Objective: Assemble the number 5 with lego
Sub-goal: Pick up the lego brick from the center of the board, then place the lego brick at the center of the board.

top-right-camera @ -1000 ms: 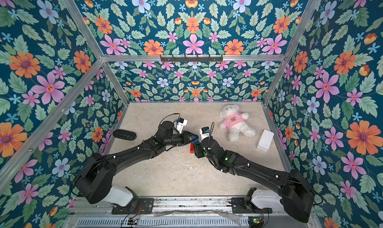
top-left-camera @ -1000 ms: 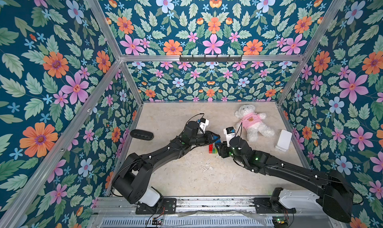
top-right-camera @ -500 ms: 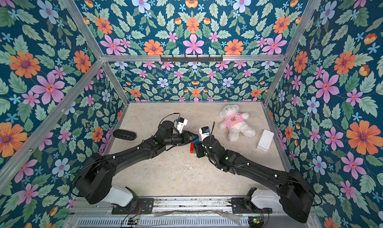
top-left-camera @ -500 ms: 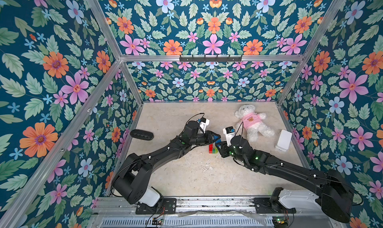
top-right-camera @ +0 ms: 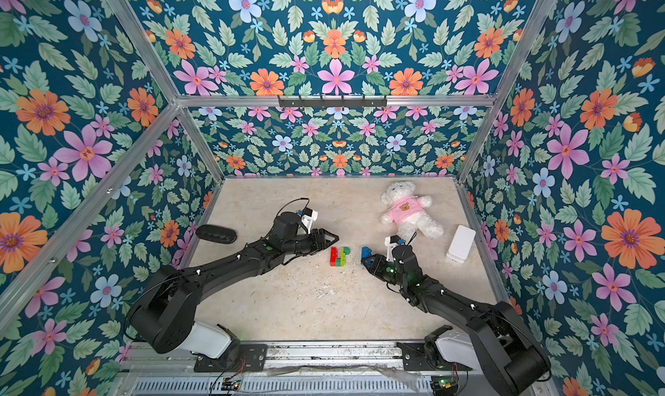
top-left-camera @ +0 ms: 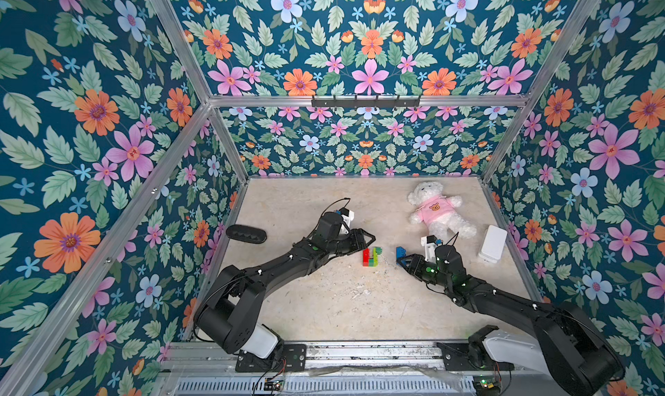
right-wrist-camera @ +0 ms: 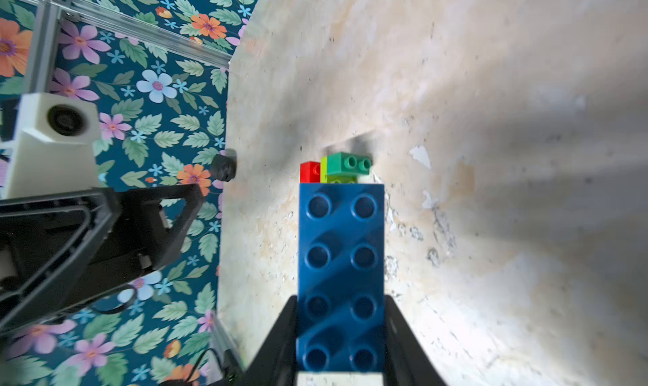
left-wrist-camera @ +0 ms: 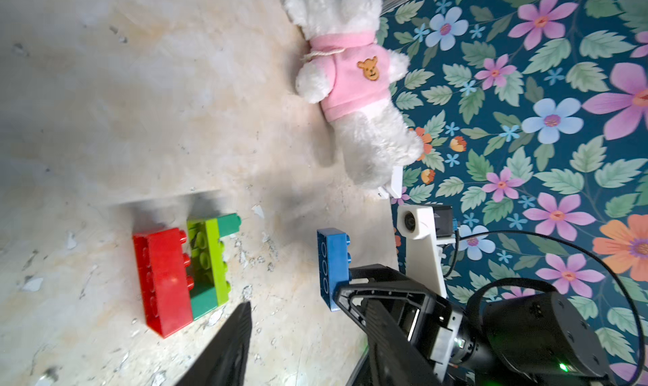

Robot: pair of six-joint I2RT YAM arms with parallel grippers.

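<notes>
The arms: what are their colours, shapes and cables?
Left arm and right arm are black, jointed, on white bases, with green lights. A white camera mount with a black cable sits at each wrist. Left tool and right tool have black triangular open-frame fingers.

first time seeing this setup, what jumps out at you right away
Loud floral wallpaper surrounds the whole cell. On the pale table a white teddy in a pink shirt lies at the far right, and a small stack of red, lime and green bricks lies near the middle. The right gripper clamps a long blue brick beside the stack, and the left gripper hangs open on its other side.
</notes>
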